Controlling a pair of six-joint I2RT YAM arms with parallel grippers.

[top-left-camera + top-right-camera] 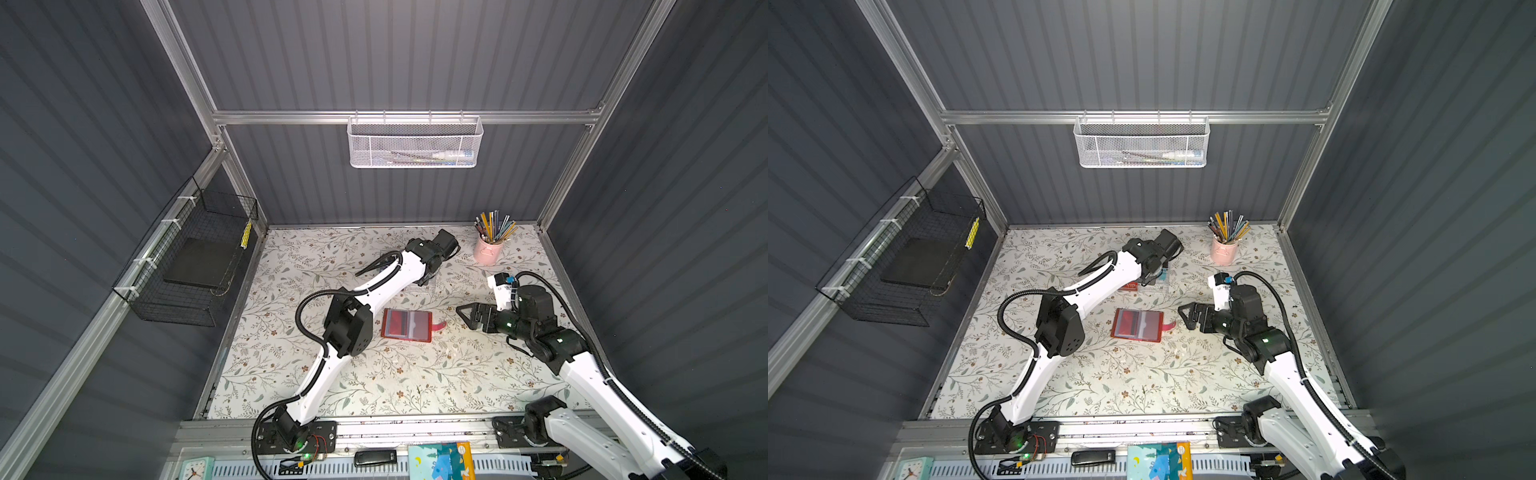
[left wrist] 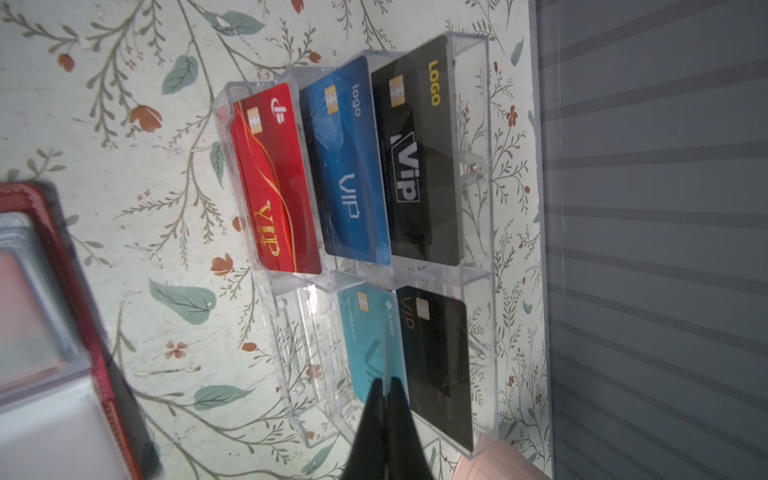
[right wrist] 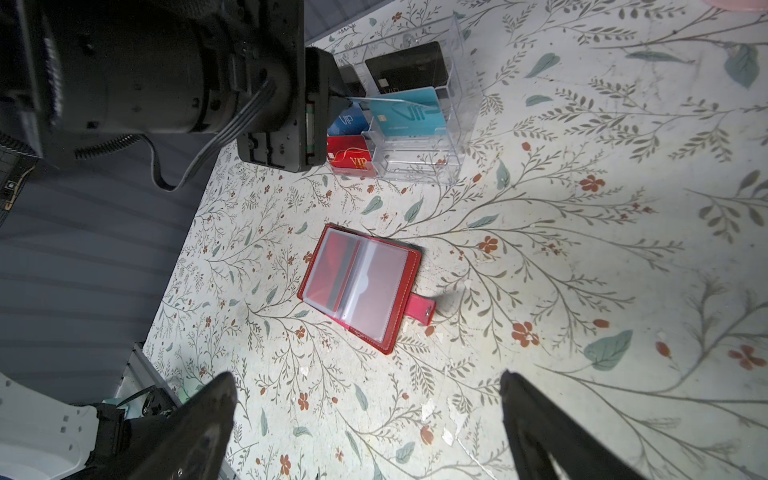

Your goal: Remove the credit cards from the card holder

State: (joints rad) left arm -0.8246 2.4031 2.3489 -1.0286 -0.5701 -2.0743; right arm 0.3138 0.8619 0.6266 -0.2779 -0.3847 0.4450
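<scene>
1. my left jaws: pressed together on the end of the teal card (image 2: 368, 332), at the clear rack (image 3: 419, 164), far side of the table (image 1: 374, 386).
2. my right jaws: spread wide, just right of the card holder (image 1: 406, 325), apart from its strap.
3. card holder: open flat, mid-table, nearer than the rack.

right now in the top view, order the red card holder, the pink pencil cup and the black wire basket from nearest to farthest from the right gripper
From the right gripper, in a top view:
1. card holder, just left of it.
2. pink pencil cup, behind it near the back wall.
3. black wire basket, far off on the left wall.
</scene>
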